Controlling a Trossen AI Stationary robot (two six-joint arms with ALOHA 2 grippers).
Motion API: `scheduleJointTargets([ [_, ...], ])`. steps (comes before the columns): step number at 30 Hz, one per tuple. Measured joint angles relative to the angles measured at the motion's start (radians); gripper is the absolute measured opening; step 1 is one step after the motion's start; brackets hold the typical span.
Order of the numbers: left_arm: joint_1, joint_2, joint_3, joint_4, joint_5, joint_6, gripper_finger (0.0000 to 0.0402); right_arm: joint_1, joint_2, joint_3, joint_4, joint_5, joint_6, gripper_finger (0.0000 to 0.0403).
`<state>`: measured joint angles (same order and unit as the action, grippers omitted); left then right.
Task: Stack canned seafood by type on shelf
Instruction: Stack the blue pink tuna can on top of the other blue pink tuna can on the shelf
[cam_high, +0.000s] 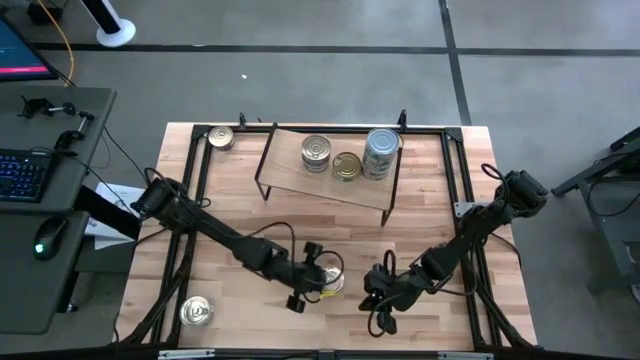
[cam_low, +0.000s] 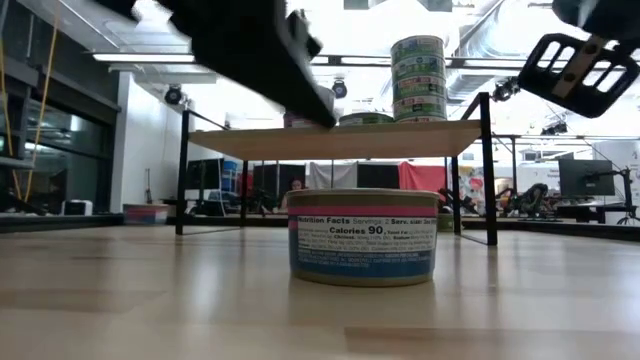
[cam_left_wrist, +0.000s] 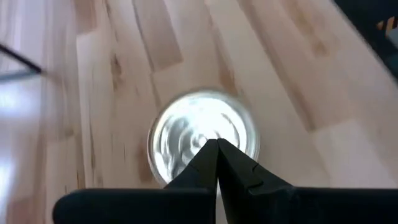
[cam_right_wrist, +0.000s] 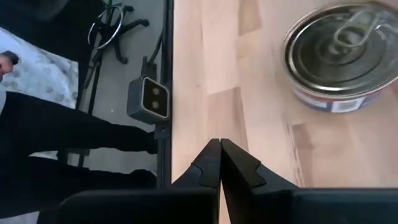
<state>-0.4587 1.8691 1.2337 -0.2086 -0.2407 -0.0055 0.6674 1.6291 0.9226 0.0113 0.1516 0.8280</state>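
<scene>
Left gripper (cam_high: 318, 262), fingers pressed together, hovers over the flat round silver-topped tin (cam_left_wrist: 202, 134) near the table's front edge; pick-up step, so it likely must spread then descend; light-wood shelf (cam_high: 290, 170) holds stacks; right gripper (cam_high: 378, 288) closed, moving beside.

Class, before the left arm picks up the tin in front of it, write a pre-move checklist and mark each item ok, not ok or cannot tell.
1. Left gripper above the round silver-topped tin: ok.
2. Left fingers open for the grasp: not ok, shut.
3. Right gripper clear of that tin: ok, shut, beside it.
4. Free space on the light-wood shelf: ok.
5. Shelf stacks sorted by type: cannot tell.
</scene>
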Motion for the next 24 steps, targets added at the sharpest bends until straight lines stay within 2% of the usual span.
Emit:
scheduleJointTargets([
  [8,-0.009,-0.017,-0.182,0.175,-0.039,-0.087,0.0,-0.083,0.06,0.001,-0.079,-0.046,-0.066,0.0],
  [11,-0.022,-0.015,-0.19,0.194,-0.053,-0.087,0.0,-0.107,0.104,0.001,-0.078,-0.038,-0.133,0.0],
  [16,-0.029,-0.009,-0.19,0.198,-0.059,-0.071,0.0,-0.12,0.141,0.0,-0.074,0.051,-0.333,0.0],
  [19,-0.028,-0.009,-0.19,0.208,-0.06,-0.07,0.0,-0.133,0.158,0.0,-0.074,0.035,-0.464,0.0],
  [24,-0.026,-0.006,-0.19,0.222,-0.06,-0.061,0.0,-0.157,0.169,0.0,-0.074,0.037,-0.496,0.0],
])
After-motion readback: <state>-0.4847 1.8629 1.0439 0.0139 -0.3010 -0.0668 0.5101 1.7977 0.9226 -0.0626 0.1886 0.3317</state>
